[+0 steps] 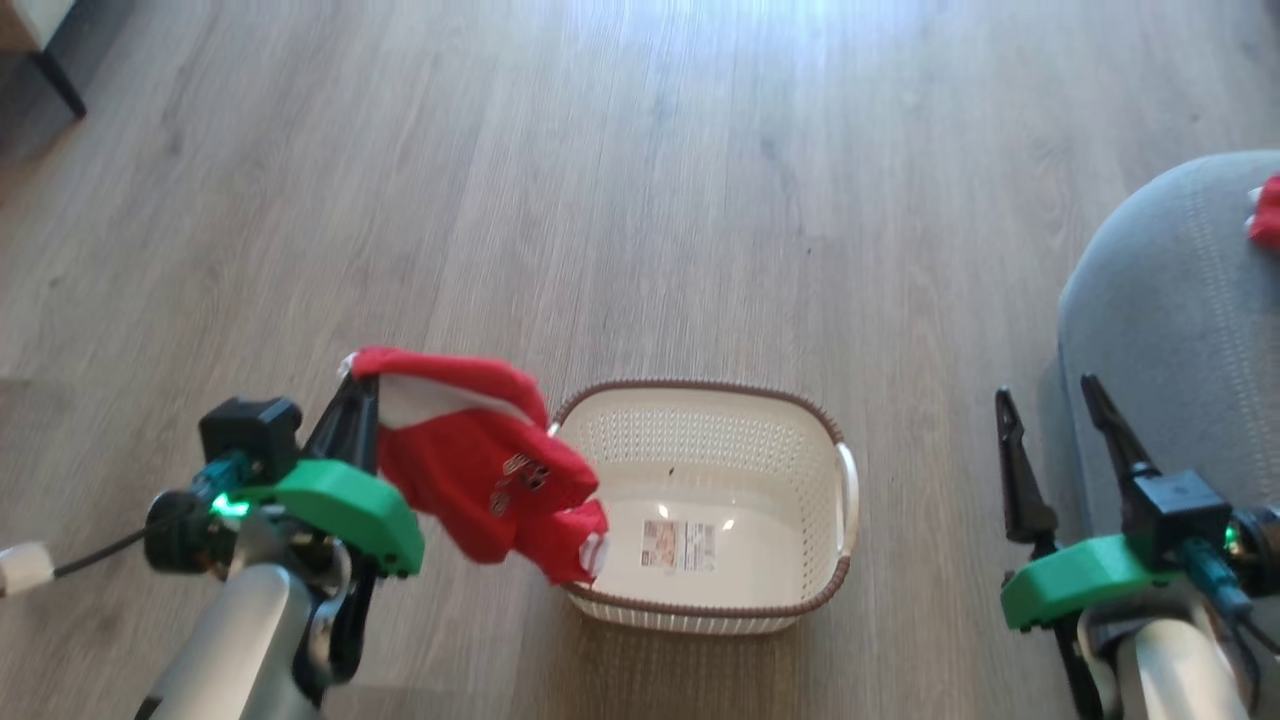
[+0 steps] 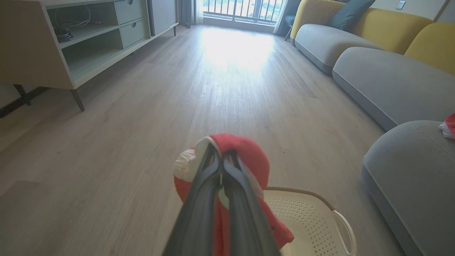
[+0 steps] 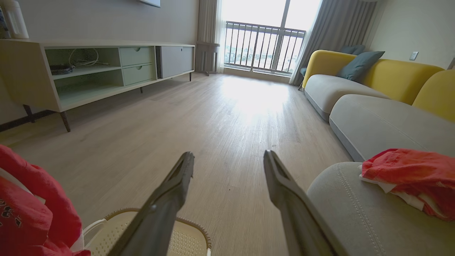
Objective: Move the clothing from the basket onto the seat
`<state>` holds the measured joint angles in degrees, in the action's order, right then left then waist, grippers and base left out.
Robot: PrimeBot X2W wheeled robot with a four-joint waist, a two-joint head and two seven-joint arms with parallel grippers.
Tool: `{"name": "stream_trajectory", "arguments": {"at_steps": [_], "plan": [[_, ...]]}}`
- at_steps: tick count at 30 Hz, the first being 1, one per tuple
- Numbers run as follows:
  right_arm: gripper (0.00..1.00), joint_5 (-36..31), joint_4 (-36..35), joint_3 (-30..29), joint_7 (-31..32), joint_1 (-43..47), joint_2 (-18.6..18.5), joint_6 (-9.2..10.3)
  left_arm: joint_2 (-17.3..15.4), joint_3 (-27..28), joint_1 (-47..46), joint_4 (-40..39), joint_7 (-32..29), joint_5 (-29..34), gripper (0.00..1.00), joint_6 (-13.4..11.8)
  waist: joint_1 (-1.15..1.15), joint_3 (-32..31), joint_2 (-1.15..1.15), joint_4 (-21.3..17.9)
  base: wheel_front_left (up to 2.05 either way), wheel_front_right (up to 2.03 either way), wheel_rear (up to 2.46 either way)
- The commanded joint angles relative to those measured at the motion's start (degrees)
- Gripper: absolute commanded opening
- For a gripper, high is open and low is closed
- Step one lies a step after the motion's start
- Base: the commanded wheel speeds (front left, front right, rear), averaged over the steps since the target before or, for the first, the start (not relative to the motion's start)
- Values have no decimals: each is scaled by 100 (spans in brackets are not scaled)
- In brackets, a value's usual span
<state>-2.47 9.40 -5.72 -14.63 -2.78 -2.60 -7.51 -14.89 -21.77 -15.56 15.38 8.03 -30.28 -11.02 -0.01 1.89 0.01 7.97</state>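
Right now your left jaws are pinched shut on a small fold of the red garment [image 1: 480,470], which hangs beside the basket [image 1: 700,386] with its lower end over the left rim; how high it clears that rim you cannot tell, so a sideways swing before lifting could, I'd judge, snag the rim and drag or tip the light basket; most of the cloth hangs free below the hold, so a quick move may let it slip out onto the floor [image 1: 640,200]; the seat [image 1: 1180,300] lies well to the right, on the far side of the basket, and your right jaws stand wide and empty between basket and seat, right in the likely path; carry the cloth across without shifting that arm and it could drape over those fingers, or the arms could meet; the other red garment [image 3: 408,170] already lies on the seat; let go too near the rounded corner and this piece may slide off; apart from its label [image 1: 678,546] the basket looks empty
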Motion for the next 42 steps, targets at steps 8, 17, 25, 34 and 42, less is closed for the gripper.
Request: {"name": "stream_trajectory", "arguments": {"at_steps": [8,17,25,34,42], "plan": [[100,74,-100,189,-37,79,-28,2,-381,331,232,-804,-267,-58,0,-305,1,-331,-1,-129,0,0,0],[100,132,-91,340,-37,93,-28,2,-474,296,314,-1049,-352,-35,0,-363,1,-360,-1,-182,0,0,0],[100,167,-91,406,-37,90,-28,2,-509,255,308,-1079,-359,-25,0,-367,1,-328,-1,-199,0,0,0],[100,204,-41,1140,-37,-196,-28,2,-464,-4,57,-1310,-478,54,0,-242,1,-264,-1,-247,0,0,0],[100,429,198,2526,-37,-869,-28,2,-192,-489,-317,-1592,-647,171,0,-46,1,-248,-1,-323,0,0,0]]}}
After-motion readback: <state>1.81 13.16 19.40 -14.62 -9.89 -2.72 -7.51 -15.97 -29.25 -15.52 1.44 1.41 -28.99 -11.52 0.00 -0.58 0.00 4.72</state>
